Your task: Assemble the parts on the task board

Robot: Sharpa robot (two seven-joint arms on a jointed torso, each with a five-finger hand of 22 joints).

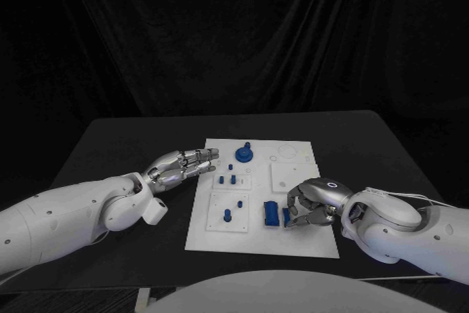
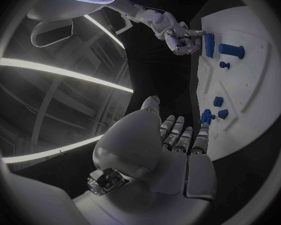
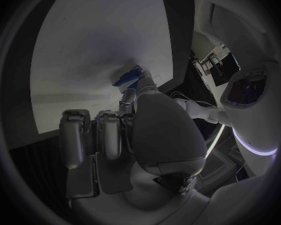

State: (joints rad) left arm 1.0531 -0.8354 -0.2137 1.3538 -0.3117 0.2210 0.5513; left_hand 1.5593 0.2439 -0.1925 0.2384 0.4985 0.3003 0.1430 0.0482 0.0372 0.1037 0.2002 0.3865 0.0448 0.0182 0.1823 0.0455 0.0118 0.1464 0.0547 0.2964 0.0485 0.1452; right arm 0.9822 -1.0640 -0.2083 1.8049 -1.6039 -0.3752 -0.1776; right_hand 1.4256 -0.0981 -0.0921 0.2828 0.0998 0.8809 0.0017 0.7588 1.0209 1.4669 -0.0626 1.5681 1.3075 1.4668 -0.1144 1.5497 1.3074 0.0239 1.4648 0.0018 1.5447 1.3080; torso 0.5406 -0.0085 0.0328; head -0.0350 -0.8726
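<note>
The white task board (image 1: 305, 244) lies mid-table with several blue parts on it. A blue knob (image 1: 243, 152) stands near its far edge, small pegs (image 1: 228, 180) sit below it, and a cylinder (image 1: 227, 215) stands in the near left panel. My right hand (image 1: 311, 203) is curled over the board's right side and pinches a small blue part (image 1: 290, 215) (image 3: 128, 78), just right of a blue block (image 1: 271, 213) (image 2: 209, 45) lying flat. My left hand (image 1: 181, 165) (image 2: 178, 140) holds nothing, its fingers stretched out at the board's far left edge, near a blue peg (image 2: 207, 116).
The black table (image 1: 117, 143) runs around the board, with bare room left, right and behind it. A dark curtain hangs behind the table. The board's far right panels (image 1: 291, 152) carry round and square recesses.
</note>
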